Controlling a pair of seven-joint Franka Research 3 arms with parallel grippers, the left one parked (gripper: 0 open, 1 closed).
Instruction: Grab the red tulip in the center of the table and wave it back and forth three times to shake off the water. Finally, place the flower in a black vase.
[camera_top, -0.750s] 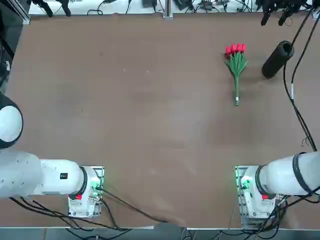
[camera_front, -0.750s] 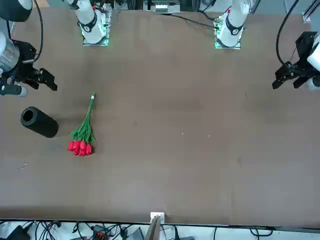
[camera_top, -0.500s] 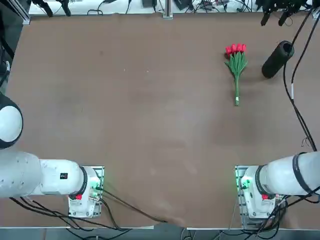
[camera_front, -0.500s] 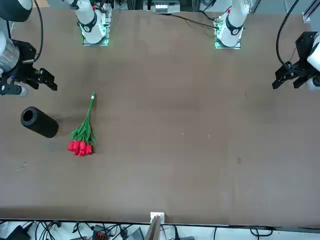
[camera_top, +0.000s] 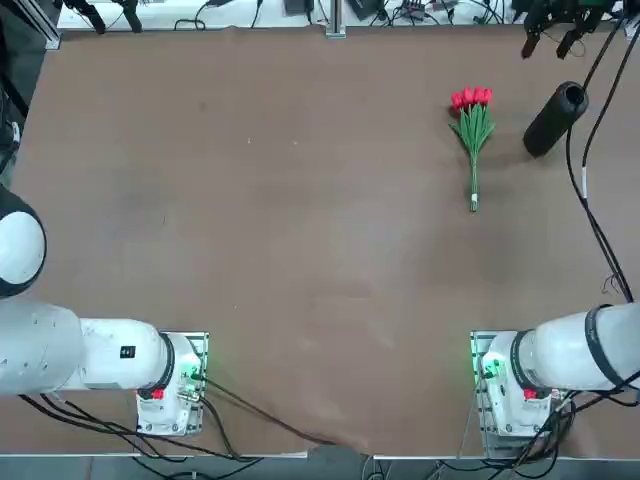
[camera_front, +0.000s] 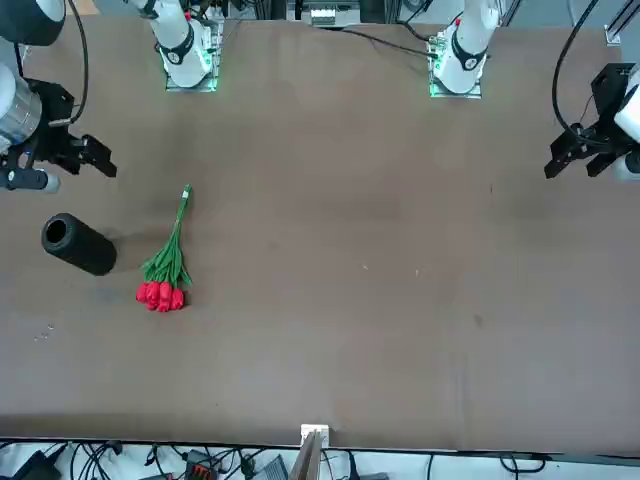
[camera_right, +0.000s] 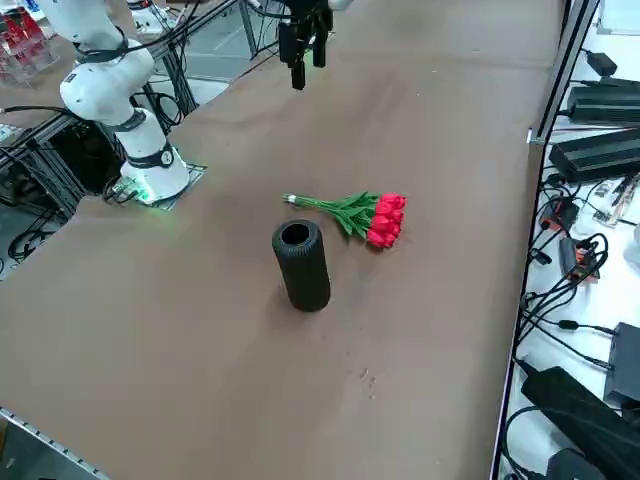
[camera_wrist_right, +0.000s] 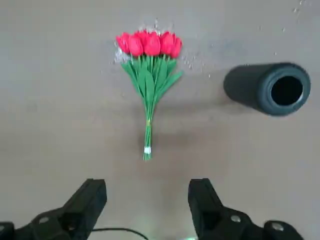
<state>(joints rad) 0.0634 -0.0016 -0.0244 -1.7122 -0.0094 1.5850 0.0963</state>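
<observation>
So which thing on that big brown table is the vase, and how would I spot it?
Look at the table, on the working arm's side, toward the far edge from the robot. There the red tulip lies flat, and just beside it, apart from it, stands the black vase. It is a plain dark cylinder with a round open mouth, with no red or green on it.

The red tulip (camera_top: 473, 130) lies flat on the table (camera_top: 300, 250), heads toward the far edge, stem end toward the robot. The black vase (camera_top: 555, 118) stands just beside the tulip, on the robot's right. The right gripper (camera_front: 68, 158) hangs over the table, apart from the tulip, fingers spread.
</observation>
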